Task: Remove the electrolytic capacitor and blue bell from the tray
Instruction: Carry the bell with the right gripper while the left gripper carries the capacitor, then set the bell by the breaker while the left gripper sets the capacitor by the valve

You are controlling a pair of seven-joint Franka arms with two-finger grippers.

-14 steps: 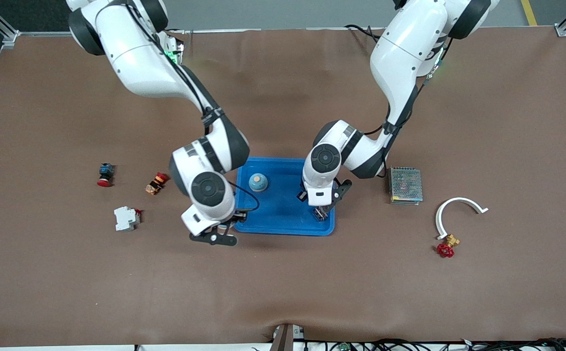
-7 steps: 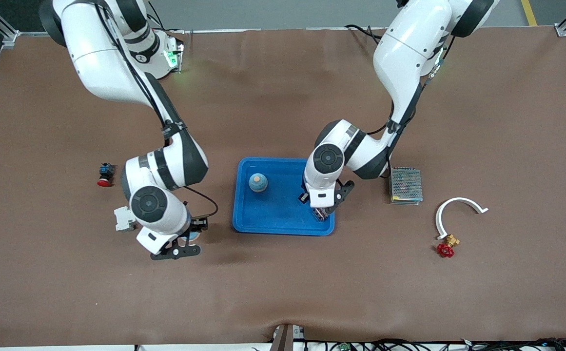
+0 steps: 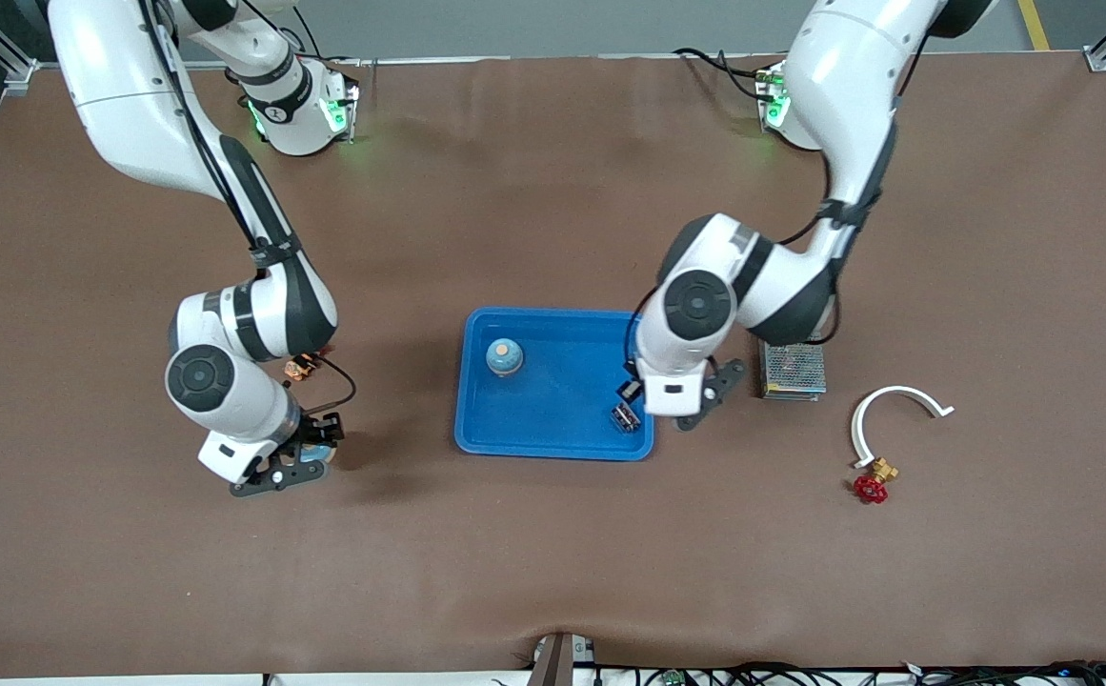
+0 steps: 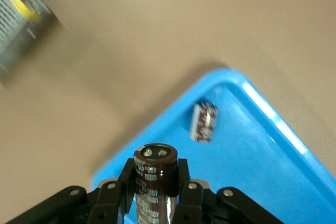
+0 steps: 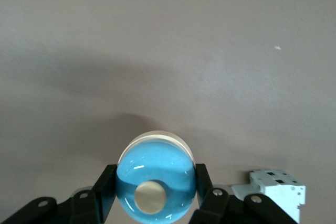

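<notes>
My left gripper (image 4: 155, 176) is shut on a dark brown capacitor (image 4: 156, 167) held upright over the blue tray's (image 3: 553, 440) corner toward the left arm's end. A second capacitor (image 4: 203, 121) lies flat in that corner (image 3: 623, 416). My right gripper (image 5: 155, 184) is shut on a glossy blue bell (image 5: 157, 174) with a tan knob, above bare brown table beside the tray toward the right arm's end (image 3: 310, 455). Another blue bell (image 3: 504, 356) stands in the tray.
A white breaker (image 5: 275, 188) sits close beside my right gripper. An orange-red button (image 3: 301, 366) lies by the right arm's wrist. Toward the left arm's end are a mesh-covered power supply (image 3: 794, 362), a white curved clip (image 3: 895, 408) and a red valve (image 3: 871, 486).
The right arm swung away from the tray toward its own end of the table, carrying the bell. The left arm shifted slightly toward its end with the capacitor.
</notes>
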